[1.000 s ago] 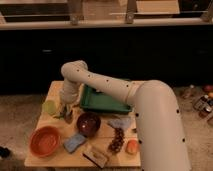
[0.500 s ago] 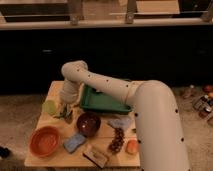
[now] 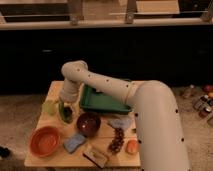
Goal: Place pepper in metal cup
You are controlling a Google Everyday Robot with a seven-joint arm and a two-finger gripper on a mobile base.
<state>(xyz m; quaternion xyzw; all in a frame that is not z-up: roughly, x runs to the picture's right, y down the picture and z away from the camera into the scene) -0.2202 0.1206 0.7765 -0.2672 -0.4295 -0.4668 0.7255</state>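
Hanging near the table's (image 3: 50,155) left edge, the tool (image 3: 65,111) is at the pepper (image 3: 66,114) beside the pale cup (image 3: 50,107).

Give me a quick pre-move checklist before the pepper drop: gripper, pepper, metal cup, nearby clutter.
1. Gripper located: ok, low over the table's left side, beside the pale green cup.
2. Pepper at the gripper: ok, dark green shape right there; firm hold cannot tell.
3. Metal cup position: cannot tell, not distinguishable near the gripper.
4. Dark brown bowl apart from gripper: ok, just to its right.
5. Green tray clear of the drop: ok, behind the arm.
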